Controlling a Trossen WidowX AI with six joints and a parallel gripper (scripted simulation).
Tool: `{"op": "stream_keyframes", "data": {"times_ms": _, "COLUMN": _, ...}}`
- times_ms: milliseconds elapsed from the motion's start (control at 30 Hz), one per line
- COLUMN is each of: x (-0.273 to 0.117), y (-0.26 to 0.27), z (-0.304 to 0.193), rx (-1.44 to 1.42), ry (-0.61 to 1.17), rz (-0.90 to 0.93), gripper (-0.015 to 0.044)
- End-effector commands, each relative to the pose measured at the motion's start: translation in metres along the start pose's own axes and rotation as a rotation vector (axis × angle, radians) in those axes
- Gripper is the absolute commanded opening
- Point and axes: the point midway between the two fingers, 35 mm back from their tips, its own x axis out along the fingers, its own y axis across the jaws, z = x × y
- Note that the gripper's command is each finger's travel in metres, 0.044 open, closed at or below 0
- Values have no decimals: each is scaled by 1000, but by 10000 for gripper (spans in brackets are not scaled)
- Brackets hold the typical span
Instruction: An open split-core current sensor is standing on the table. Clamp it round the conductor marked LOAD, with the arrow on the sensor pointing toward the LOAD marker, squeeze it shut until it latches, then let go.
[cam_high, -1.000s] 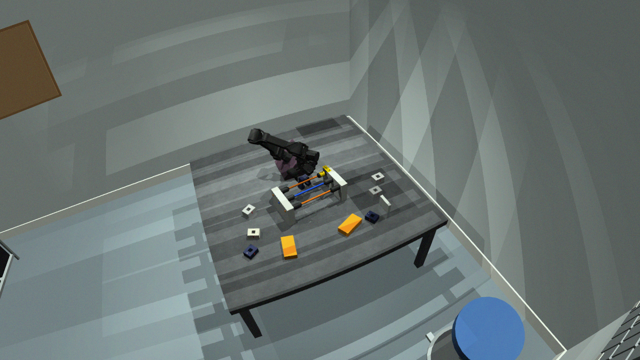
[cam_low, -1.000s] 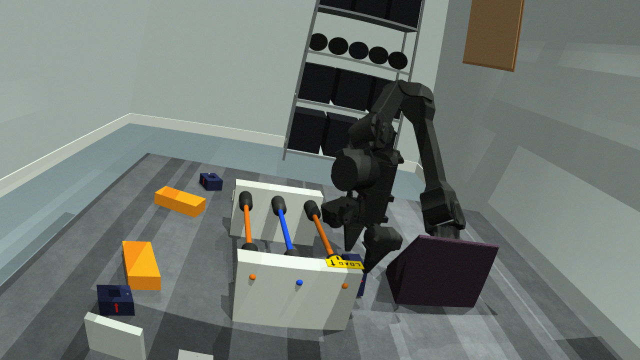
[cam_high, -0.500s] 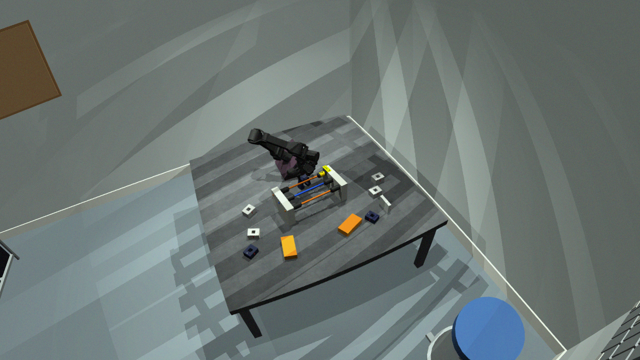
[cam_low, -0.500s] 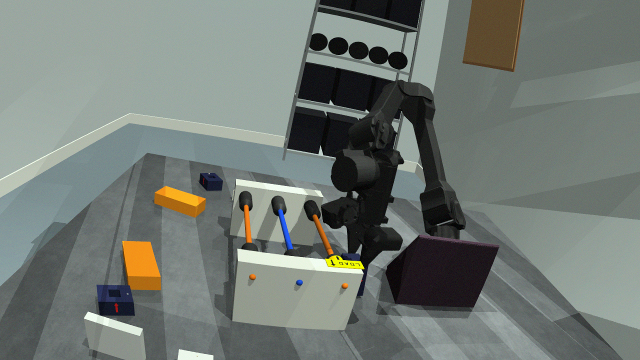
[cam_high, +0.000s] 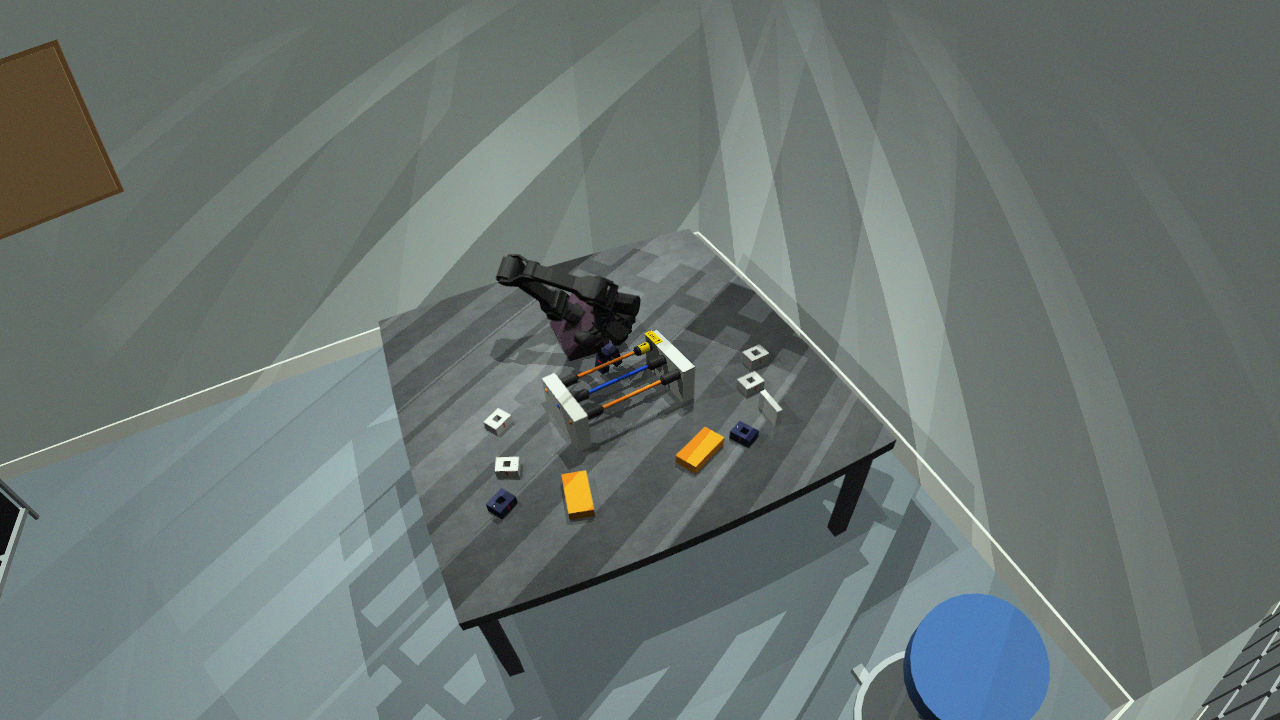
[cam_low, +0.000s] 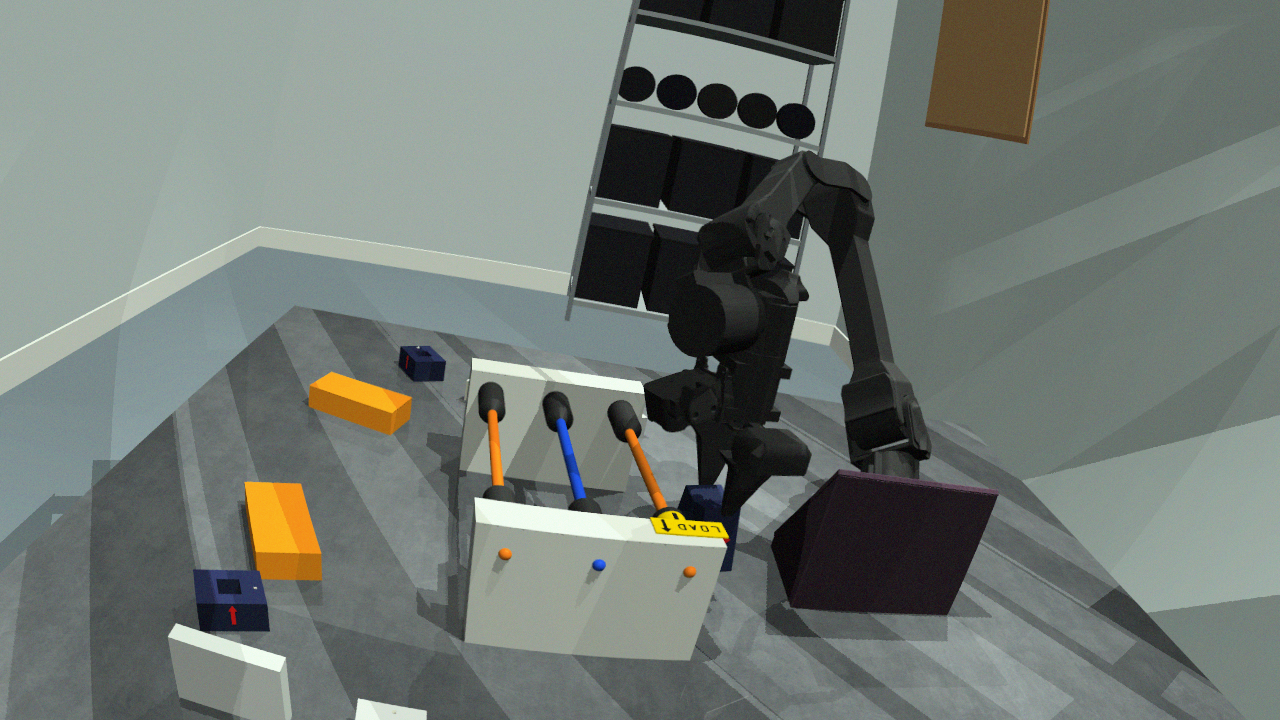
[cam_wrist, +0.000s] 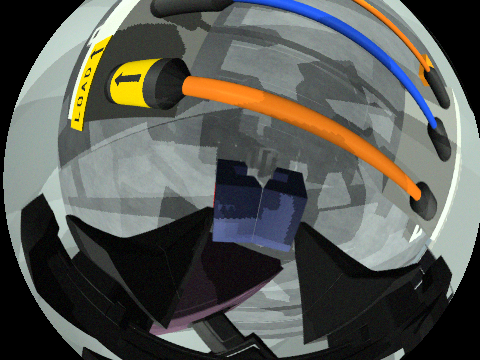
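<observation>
The open dark-blue sensor (cam_high: 608, 354) (cam_low: 700, 503) (cam_wrist: 237, 205) is held a little above the table beside the rack, its split upward with a V-shaped gap between its halves. A red mark shows on its side toward the LOAD end; the arrow's shape is not readable. My gripper (cam_high: 607, 348) (cam_low: 721, 495) (cam_wrist: 255, 222) points down and is shut on the sensor, one finger at each half. The orange LOAD conductor (cam_low: 646, 465) (cam_wrist: 260, 98) runs past the sensor, outside its jaws. The yellow LOAD marker (cam_high: 653, 337) (cam_low: 689, 527) (cam_wrist: 87, 90) sits on one rack end.
A blue conductor (cam_low: 570, 461) (cam_wrist: 345, 30) and another orange one (cam_low: 495, 452) run alongside, between white end plates (cam_high: 577, 431) (cam_low: 590, 600). Two orange blocks (cam_high: 577, 495) (cam_high: 699, 450), dark-blue sensors (cam_high: 501, 503) (cam_high: 743, 434), several white ones and a white upright plate (cam_high: 769, 406) (cam_low: 228, 673) stand around.
</observation>
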Motion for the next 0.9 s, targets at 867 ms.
{"op": "stream_keyframes", "data": {"times_ms": 867, "x": -100, "y": 0, "z": 2, "rx": 200, "ry": 3, "rz": -2, "gripper": 0}}
